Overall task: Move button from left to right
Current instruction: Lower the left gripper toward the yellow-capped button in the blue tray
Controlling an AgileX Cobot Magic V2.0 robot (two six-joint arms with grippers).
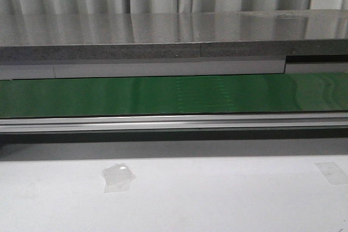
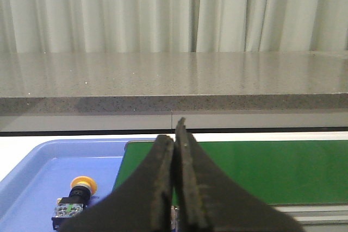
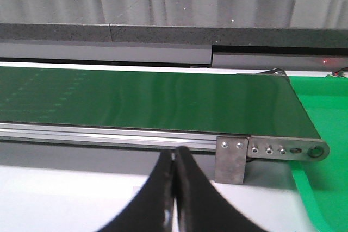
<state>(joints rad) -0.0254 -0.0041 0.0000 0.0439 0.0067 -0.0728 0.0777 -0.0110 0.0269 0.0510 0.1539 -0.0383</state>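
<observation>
The button (image 2: 76, 196), with a round orange-yellow cap on a dark body, lies on its side in a blue tray (image 2: 32, 172) at the left end of the green belt (image 2: 261, 169). My left gripper (image 2: 174, 134) is shut and empty, raised over the belt's left end, to the right of the button. My right gripper (image 3: 175, 153) is shut and empty, in front of the belt (image 3: 136, 101) near its right end. In the front view the belt (image 1: 174, 95) carries nothing, and neither gripper nor the button shows there.
A grey stone-like ledge (image 1: 163, 39) runs behind the belt. The belt's aluminium frame (image 3: 109, 134) ends in a metal bracket (image 3: 231, 158). A green bin (image 3: 321, 188) sits past the belt's right end. Tape patches (image 1: 117, 176) lie on the white table.
</observation>
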